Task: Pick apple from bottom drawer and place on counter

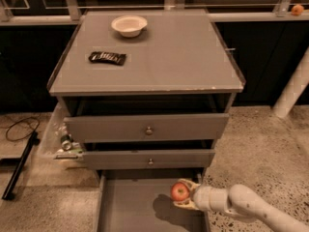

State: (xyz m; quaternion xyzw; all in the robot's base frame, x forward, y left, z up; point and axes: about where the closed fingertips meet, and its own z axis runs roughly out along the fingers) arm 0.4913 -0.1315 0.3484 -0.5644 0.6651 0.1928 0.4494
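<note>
- A grey cabinet is standing on a speckled floor [260,144] in a dim room, and a black cable [19,127] is lying on the left.
- The bench [164,57] on top is carrying a white bowl [129,25] at the far side and a dark packet [107,57] a bit nearer, on the left.
- Two upper drawers [147,127] with little round knobs are sitting pulled out a little. The bottom drawer [130,207] is sticking out the most, nearest to us.
- The tool [184,194] is reaching in from the right on a pale arm [241,204], over the right side of the bottom drawer.
- The tool is gripping the apple [179,191], with a finger on each side of it.
- The apple is casting a shadow on the drawer floor, so it looks like it is hanging well above the floor, not lying on it.
- The job is looking about half done: the apple is in the grip, but it is not on the bench yet.
- To do this step well, the tool should be holding tight and going up first.
- It should be coming toward us enough to miss the fronts of the upper drawers, which are sitting close above.
- Then it should be going over the near edge of the bench and setting the apple on a bare spot, away from the bowl and the packet.
- An apple is round and can roll, so letting go low and gently is the safe way.
</note>
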